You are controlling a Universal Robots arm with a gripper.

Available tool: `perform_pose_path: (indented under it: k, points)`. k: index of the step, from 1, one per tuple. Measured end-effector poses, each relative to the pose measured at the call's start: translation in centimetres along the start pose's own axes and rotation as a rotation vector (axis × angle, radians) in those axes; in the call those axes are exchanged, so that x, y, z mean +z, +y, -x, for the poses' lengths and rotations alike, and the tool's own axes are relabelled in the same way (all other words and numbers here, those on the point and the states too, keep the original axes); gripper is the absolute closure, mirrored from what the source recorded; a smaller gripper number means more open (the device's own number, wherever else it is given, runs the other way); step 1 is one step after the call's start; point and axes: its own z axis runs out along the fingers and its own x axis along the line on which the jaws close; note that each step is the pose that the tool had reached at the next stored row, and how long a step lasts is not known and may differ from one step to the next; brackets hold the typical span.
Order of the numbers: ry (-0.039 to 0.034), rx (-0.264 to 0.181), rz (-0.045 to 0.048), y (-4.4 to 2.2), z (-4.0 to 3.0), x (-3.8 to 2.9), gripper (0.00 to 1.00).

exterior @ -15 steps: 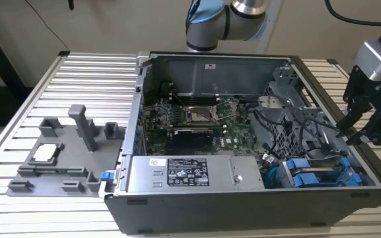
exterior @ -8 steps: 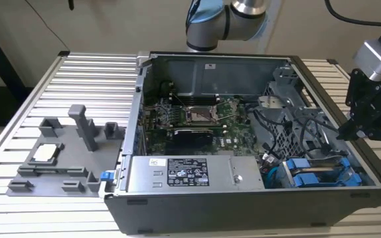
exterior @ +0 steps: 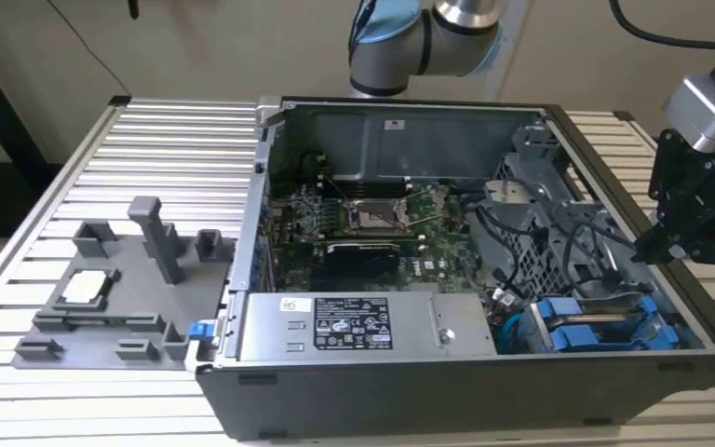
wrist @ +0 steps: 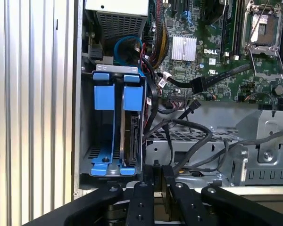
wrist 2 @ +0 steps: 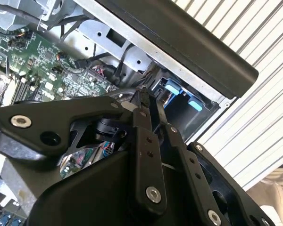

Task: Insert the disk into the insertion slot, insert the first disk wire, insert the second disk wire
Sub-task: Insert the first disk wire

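my fingers [wrist: 169, 175] are slightly apart, most likely closed on something. my gripper [wrist: 158, 167] hangs over the wall of the open computer case [exterior: 457, 391], near the insertion slot [wrist: 87, 122]. the disk [wrist: 130, 136] stands on edge inside that slot, held in its blue frame, beside a second blue carrier [wrist: 104, 96]. loose black cables [wrist: 179, 129] lie just beside the slot, between it and the green motherboard [wrist: 212, 61].

Exterior view high, set back, looking down into the open case [exterior: 457, 396], slot [exterior: 600, 326] at 4 o'clock, both wrist views close, looking past the gripper [wrist: 159, 170] toward that slot, sharing board [wrist: 217, 70].
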Motion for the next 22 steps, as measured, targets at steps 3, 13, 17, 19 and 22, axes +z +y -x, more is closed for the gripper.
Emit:
perform_pose_path:
  k: [3,13,17,19,22]
  points:
    - [0.0119,0.0,0.0009,0.0,0.02,0.05,0.81]
    - [0.082,-0.002,0.0024,1.24,0.37,0.96,0.81]
    - [0.0832,-0.004,-0.0169,1.41,0.31,1.49,0.81]
    - [0.0838,-0.004,-0.0184,1.41,0.29,1.65,0.81]
    - [0.084,-0.004,-0.0184,1.42,0.29,1.65,0.81]
